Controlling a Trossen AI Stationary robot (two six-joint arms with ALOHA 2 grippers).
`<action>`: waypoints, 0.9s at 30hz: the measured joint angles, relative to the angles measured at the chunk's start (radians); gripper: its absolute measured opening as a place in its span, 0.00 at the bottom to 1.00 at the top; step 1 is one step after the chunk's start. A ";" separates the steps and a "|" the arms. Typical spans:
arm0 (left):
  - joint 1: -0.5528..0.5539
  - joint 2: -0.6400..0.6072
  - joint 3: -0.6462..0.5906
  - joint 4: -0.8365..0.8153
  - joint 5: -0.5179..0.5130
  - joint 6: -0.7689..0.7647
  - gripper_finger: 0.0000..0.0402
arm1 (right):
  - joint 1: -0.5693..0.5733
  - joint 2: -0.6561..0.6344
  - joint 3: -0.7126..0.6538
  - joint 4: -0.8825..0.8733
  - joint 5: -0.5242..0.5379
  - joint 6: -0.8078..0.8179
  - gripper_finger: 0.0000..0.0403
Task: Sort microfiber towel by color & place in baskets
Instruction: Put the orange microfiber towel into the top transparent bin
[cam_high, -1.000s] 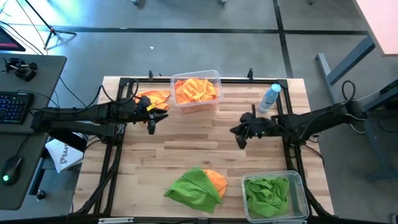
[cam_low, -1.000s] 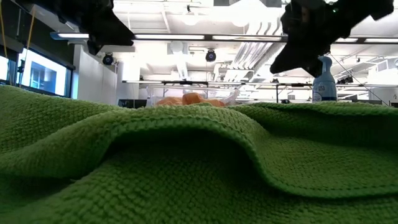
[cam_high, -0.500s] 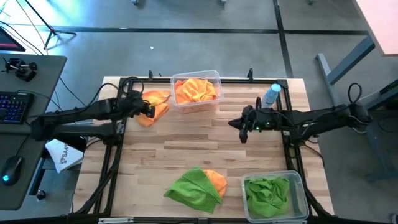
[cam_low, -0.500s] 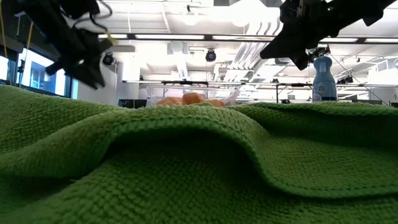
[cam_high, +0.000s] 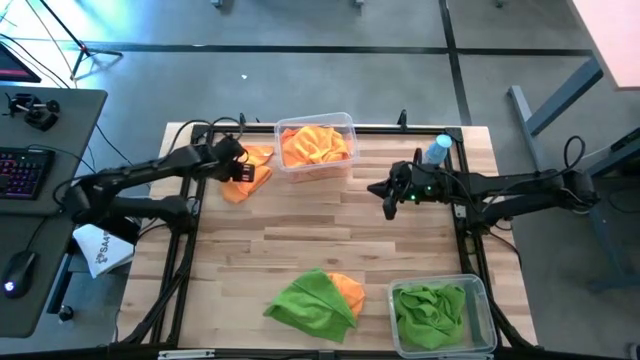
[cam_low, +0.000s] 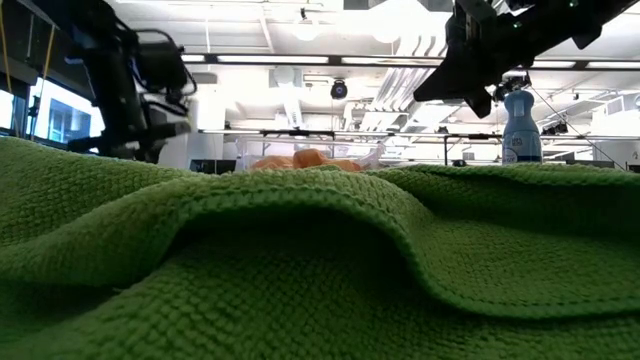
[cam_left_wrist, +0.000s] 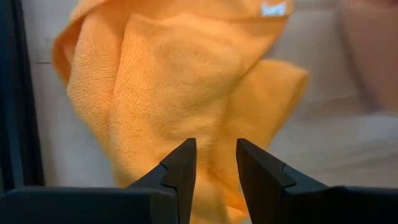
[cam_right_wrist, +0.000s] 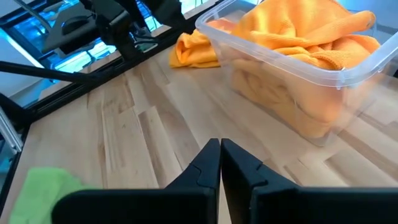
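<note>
High view: left gripper (cam_high: 246, 172) over loose orange towel (cam_high: 246, 160) at table's (cam_high: 300, 235) far left corner, beside far tub (cam_high: 317, 143) full of orange towels. Right gripper (cam_high: 390, 196) above bare wood near bottle (cam_high: 434, 156). Green towel (cam_high: 310, 303) over an orange one (cam_high: 347, 291) at near edge; near tub (cam_high: 438, 315) holds green towels

Low view: green towel (cam_low: 320, 270) fills foreground; both arms raised above table

Left wrist view: fingers (cam_left_wrist: 181, 169) slightly apart, empty, just above orange towel (cam_left_wrist: 168, 93)

Right wrist view: right gripper (cam_right_wrist: 220, 163) pinched together, empty; far tub (cam_right_wrist: 292, 68) and loose orange towel (cam_right_wrist: 194, 50) ahead
</note>
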 joint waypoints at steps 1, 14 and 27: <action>0.005 0.022 0.000 0.000 0.008 0.012 0.26 | -0.003 0.000 0.000 0.000 0.000 -0.001 0.02; 0.006 0.249 0.000 -0.018 0.080 0.021 0.22 | -0.011 0.000 0.000 0.000 -0.055 0.001 0.02; -0.089 0.156 0.109 -0.137 0.063 -0.013 0.00 | -0.010 0.000 0.000 -0.001 -0.090 -0.002 0.02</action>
